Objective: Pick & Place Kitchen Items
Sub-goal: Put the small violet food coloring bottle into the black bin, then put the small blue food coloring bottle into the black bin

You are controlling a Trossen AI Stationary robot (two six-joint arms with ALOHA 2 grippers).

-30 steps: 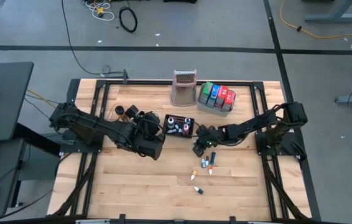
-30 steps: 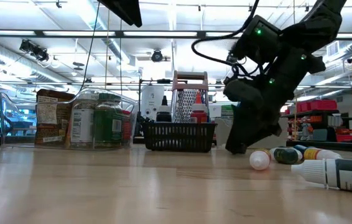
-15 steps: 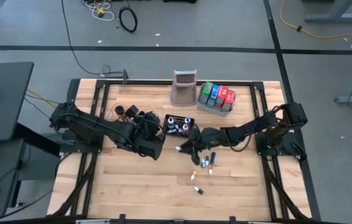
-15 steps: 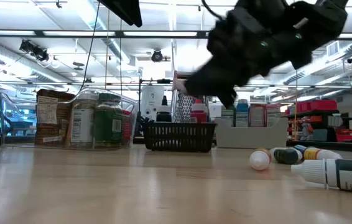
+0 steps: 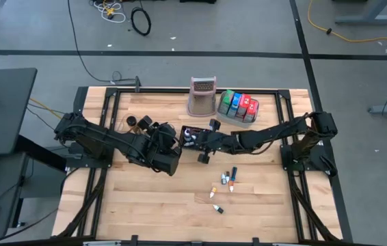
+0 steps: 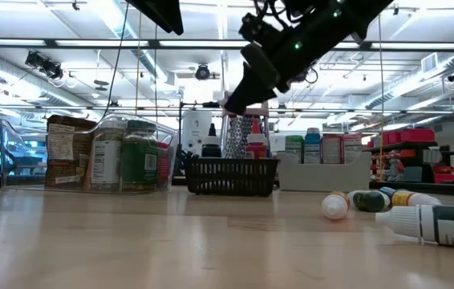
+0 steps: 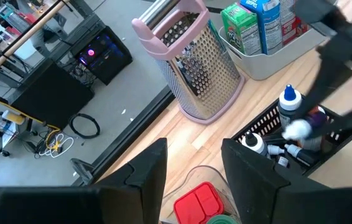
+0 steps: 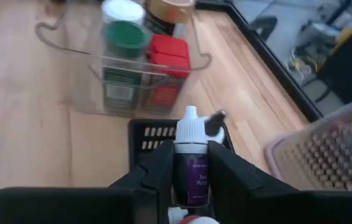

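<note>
I see my right gripper (image 8: 191, 180) up in the air over the black mesh basket (image 5: 197, 137), near the middle of the high view. Its two fingers are squeezed tight on a little purple bottle (image 8: 192, 163) with a white cap. The bottle lies tipped over between them, cap pointing out past their tips. In the low view the right arm comes in from the upper right, and its gripper (image 6: 239, 98) hangs above the basket (image 6: 232, 176), not touching it.

Inside the basket (image 7: 300, 134) I see more tiny bottles (image 7: 290, 101) with white and blue caps.

My left gripper (image 7: 191, 165) sits left of the basket in the high view, over the clear tub. Its fingers are spread apart and hold nothing. A red lid (image 7: 199, 202) shows between them, lower down.

More small bottles (image 5: 225, 179) lie loose on the wooden table (image 5: 152, 198), below the middle of the high view. One lone bottle (image 5: 217, 209) lies lower still.

The silvery grater (image 5: 202, 96) with the pink rim stands at the top middle. Just to its right is the grey tray (image 5: 233, 117) with green, blue and red packets (image 5: 240, 104) standing in it.

In the right wrist view the clear tub (image 8: 101, 84) holds jars with white, green and red lids (image 8: 170, 48).
</note>
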